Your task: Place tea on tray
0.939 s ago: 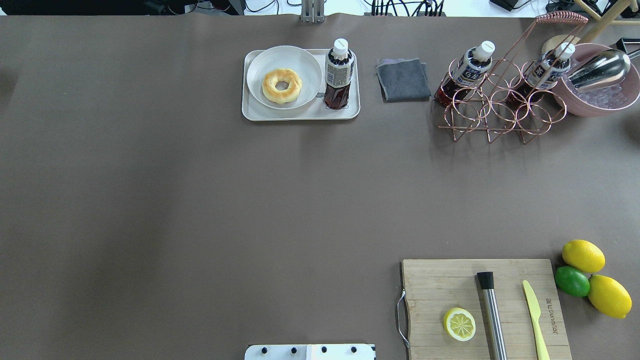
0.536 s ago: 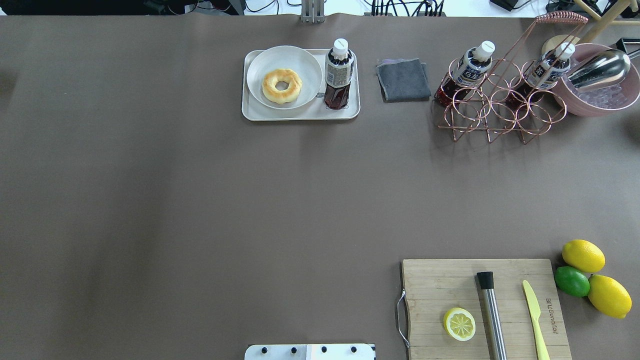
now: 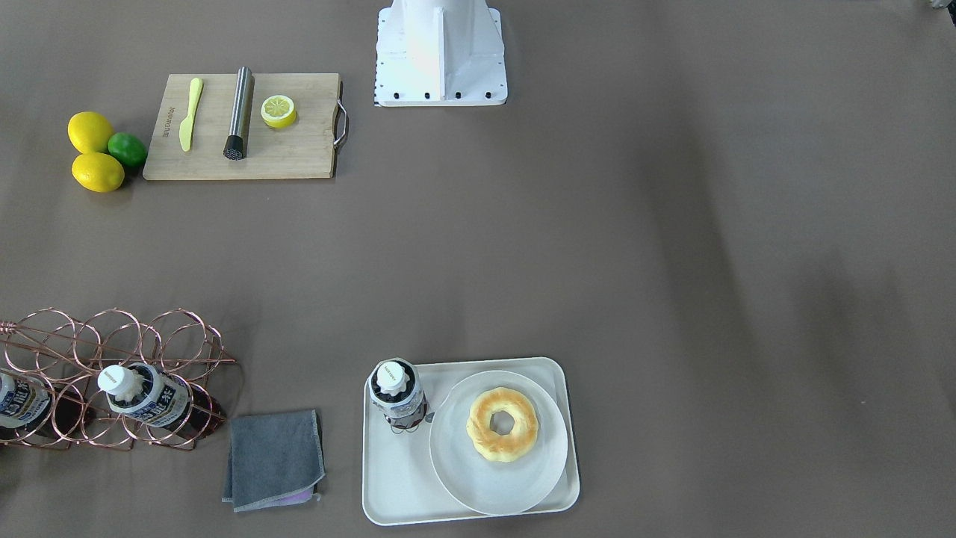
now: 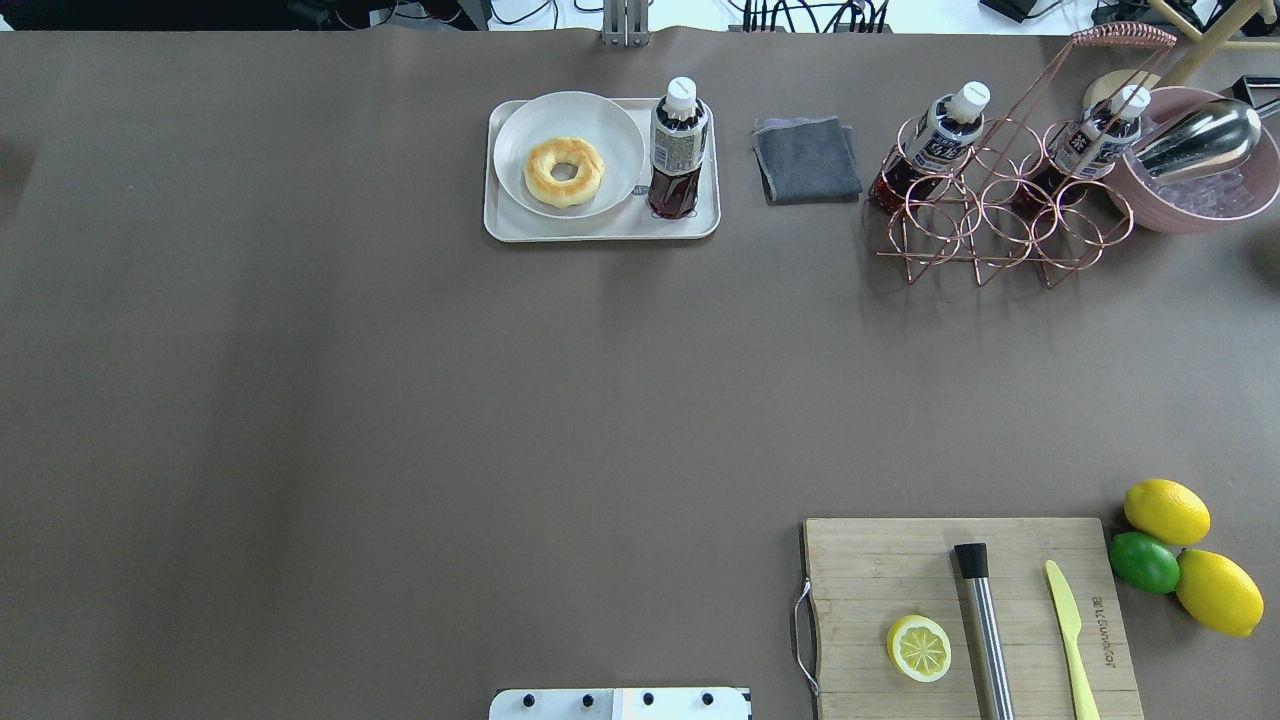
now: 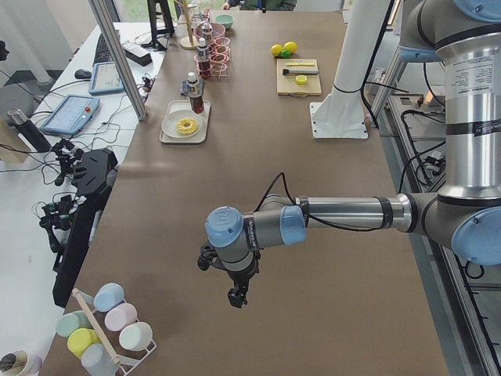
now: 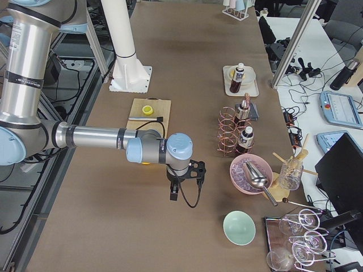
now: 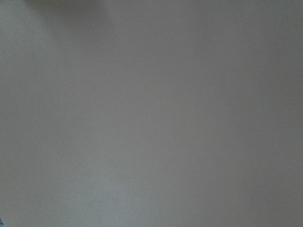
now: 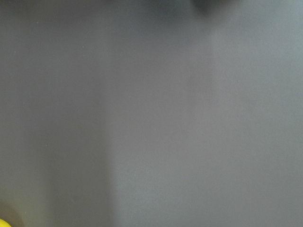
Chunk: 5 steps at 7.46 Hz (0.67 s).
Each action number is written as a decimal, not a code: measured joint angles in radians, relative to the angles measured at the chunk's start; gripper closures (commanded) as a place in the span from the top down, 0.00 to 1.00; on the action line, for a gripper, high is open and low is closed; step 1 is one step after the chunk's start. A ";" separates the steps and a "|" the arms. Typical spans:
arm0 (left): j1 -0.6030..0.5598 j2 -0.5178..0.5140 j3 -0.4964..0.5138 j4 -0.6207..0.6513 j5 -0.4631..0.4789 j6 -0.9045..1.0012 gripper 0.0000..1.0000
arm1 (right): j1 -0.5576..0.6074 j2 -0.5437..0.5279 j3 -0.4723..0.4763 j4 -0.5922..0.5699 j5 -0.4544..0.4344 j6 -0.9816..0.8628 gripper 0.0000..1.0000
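So the overhead cam sits behind the robot, looking forward and down. The front cam faces the robot, steep, so everything's flipped. Both share the tray (image 4: 600, 230) and cutting board (image 4: 860, 580). Side cams look along the table (image 5: 313, 329) from either end, one close to the left gripper (image 5: 235, 299), the other to the right gripper (image 6: 173, 196). Wrist cams stare at the table under each gripper, mostly brown blur.

Donut (image 4: 564, 171) on plate (image 4: 520, 130); grey cloth (image 4: 806, 158); lime (image 4: 1144, 562) between 2 lemons (image 4: 1166, 511) beside cutting board (image 4: 870, 560).
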 measured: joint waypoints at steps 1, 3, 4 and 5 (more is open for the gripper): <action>-0.017 0.013 0.000 0.000 0.000 0.000 0.98 | 0.000 0.000 0.000 0.000 0.000 0.000 1.00; -0.033 0.023 0.004 0.000 0.001 -0.001 0.98 | 0.000 0.001 0.000 0.000 0.003 0.000 1.00; -0.040 0.024 0.007 0.000 0.000 -0.002 0.98 | 0.000 0.002 0.001 0.000 0.006 0.000 1.00; -0.053 0.024 0.009 0.000 -0.001 -0.005 0.98 | 0.000 0.004 0.001 0.000 0.008 0.000 1.00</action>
